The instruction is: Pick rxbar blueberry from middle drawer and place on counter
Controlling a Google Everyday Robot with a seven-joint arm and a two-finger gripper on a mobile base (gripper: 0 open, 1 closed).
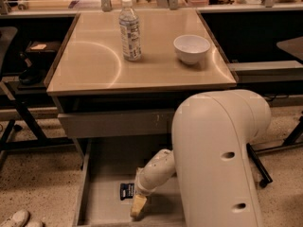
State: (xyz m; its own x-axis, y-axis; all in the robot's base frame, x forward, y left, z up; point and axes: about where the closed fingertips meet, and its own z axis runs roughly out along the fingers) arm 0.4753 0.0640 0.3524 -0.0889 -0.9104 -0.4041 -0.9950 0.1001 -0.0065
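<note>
Below, claw (pixel 138 206) in middle drawer (pixel 108 170), beside rxbar blueberry (pixel 126 191); print unreadable.

Cream arm, grey drawer, tan top

The tan-yellow gripper (pixel 138 206) hangs low inside the plain grey middle drawer (pixel 102 171). Just beside it lies the rxbar blueberry (pixel 127 191), dark blue-black with white print. Above it rises the cream-white arm (pixel 218 164) with 2 dark holes. Well beyond it is the glossy beige-tan counter (pixel 90 70), marked with a pale curved arc, with 1 clear white-labelled bottle (pixel 129 30) and 1 white bowl (pixel 191 48).
</note>
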